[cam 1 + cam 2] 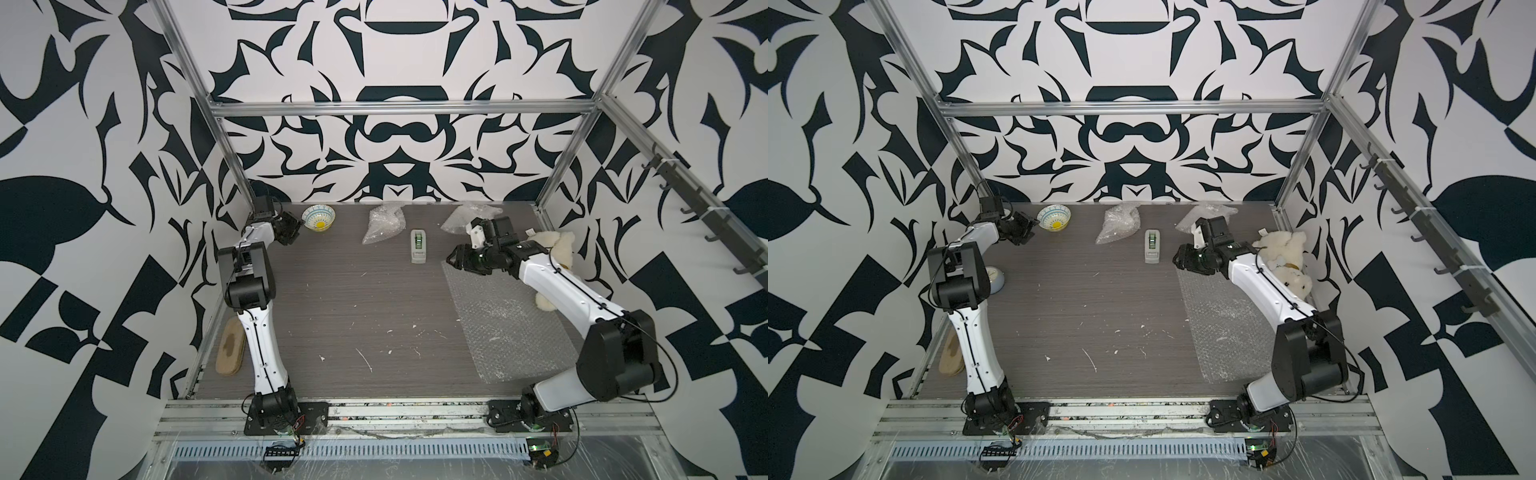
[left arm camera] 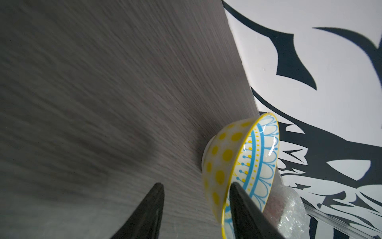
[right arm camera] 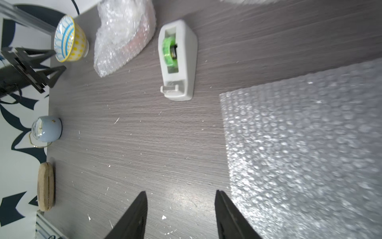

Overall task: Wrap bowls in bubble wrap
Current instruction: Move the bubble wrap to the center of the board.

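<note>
**A Bowl by the Back Wall**

The grey wood table has little white crumbs on it. Walls with big black-and-white shapes stand all around. The blue-and-yellow bowl sits upright by the back wall. The left gripper is just beside it, fingers apart, holding nothing. The right gripper is spread wide too, empty, at the edge of a flat bubble wrap sheet.

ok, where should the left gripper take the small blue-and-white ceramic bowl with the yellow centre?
The thin flared rim on the side facing the left gripper, one finger inside, one outside, coming in from that side and slightly above. The small blue-and-white ceramic bowl stands upright, mouth up; the patterned back wall sits close behind it, so the far side is probably cramped.
</note>
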Controlling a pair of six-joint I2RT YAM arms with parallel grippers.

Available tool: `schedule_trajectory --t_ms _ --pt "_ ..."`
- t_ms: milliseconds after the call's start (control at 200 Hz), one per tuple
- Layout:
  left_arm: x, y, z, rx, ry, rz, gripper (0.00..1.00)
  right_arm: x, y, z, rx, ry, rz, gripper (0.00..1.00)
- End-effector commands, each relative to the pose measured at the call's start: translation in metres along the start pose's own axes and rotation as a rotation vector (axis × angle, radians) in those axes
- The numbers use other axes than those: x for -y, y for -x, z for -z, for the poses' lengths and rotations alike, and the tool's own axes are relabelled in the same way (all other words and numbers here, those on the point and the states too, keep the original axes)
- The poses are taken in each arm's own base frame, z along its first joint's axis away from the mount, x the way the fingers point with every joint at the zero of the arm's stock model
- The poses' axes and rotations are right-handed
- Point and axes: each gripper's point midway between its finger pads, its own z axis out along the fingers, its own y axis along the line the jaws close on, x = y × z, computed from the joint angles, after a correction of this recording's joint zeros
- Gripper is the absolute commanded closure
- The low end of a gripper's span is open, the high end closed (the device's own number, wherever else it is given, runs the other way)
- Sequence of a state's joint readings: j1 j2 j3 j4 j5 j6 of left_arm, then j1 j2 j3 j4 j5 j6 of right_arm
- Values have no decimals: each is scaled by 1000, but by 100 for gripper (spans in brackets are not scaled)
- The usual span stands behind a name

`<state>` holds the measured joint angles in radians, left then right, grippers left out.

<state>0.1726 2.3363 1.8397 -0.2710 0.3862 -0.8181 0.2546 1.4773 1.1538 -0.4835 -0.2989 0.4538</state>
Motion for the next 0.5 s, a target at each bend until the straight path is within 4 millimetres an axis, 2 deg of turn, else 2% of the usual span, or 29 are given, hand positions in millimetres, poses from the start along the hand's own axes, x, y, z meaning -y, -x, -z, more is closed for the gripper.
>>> schedule_trajectory --t_ms 0,90,200,260,400,495 --pt "18 -11 -8 -42 -7 -39 45 28 -14 3 -29 -90 -7 44" --pt "15 -13 -15 -58 -1 -36 50 51 -33 0 -77 -168 -29 45" --pt "12 -16 -19 -70 -13 -39 66 75 -62 1 -172 -283 -50 46" --pt "13 -19 -20 -76 -23 -41 71 81 -74 2 -205 -327 -42 46" --pt "13 -20 -21 -78 -43 -44 90 88 -93 -4 -258 -408 -4 46" --pt "17 -21 -19 -81 -58 -47 96 88 -104 -14 -313 -446 32 46"
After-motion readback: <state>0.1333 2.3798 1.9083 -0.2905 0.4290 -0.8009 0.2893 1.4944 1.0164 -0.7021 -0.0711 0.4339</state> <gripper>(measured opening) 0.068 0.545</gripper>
